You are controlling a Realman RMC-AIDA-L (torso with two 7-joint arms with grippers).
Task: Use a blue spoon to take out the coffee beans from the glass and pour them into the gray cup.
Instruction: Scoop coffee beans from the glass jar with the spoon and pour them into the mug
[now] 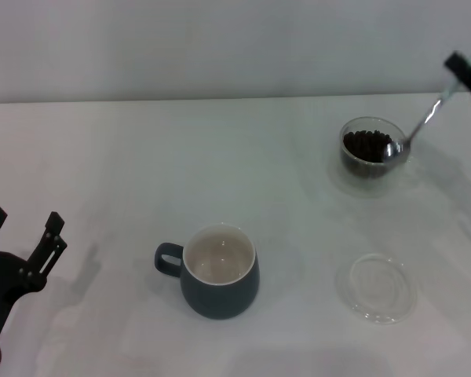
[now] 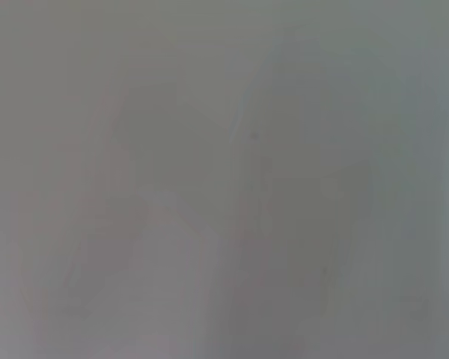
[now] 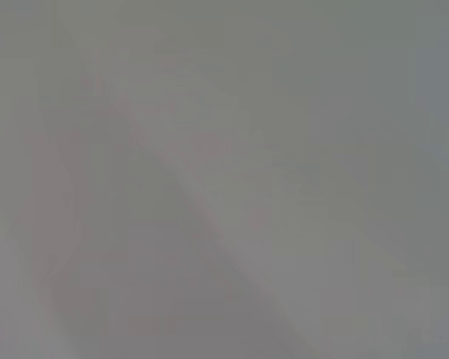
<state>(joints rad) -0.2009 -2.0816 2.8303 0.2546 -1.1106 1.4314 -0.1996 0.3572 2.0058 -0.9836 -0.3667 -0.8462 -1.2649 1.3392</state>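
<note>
1. The glass (image 1: 373, 149) serves as the landmark: it stands on the white table (image 1: 141, 157) toward the far right, and the coffee beans (image 1: 366, 144) fill it as a dark heap.
2. The right gripper (image 1: 469, 72) sits above and to the right of the glass, at the very edge of the head view. It is clamped on the pale handle of the blue spoon (image 1: 414, 132); the stem slopes down from it toward the glass.
3. The spoon's metal bowl rests at the right-hand rim of the glass, touching or just inside the beans; whether any beans lie in it cannot be told.
4. The gray cup (image 1: 218, 272) stands nearer the robot and well to the left of the glass, its cream inside empty, its loop handle pointing away from the glass.
5. A flat clear dish (image 1: 375, 287) lies directly nearer the robot than the glass, to the right of the cup.
6. The left gripper (image 1: 23, 243) is parked far to the left of the glass, fingers spread wide, holding nothing.
7. Both wrist views show only blank grey.
8. The step in hand looks like the scoop itself. Next, the spoon likely has to dig under the beans, lift level, and travel across to the cup without tipping.
</note>
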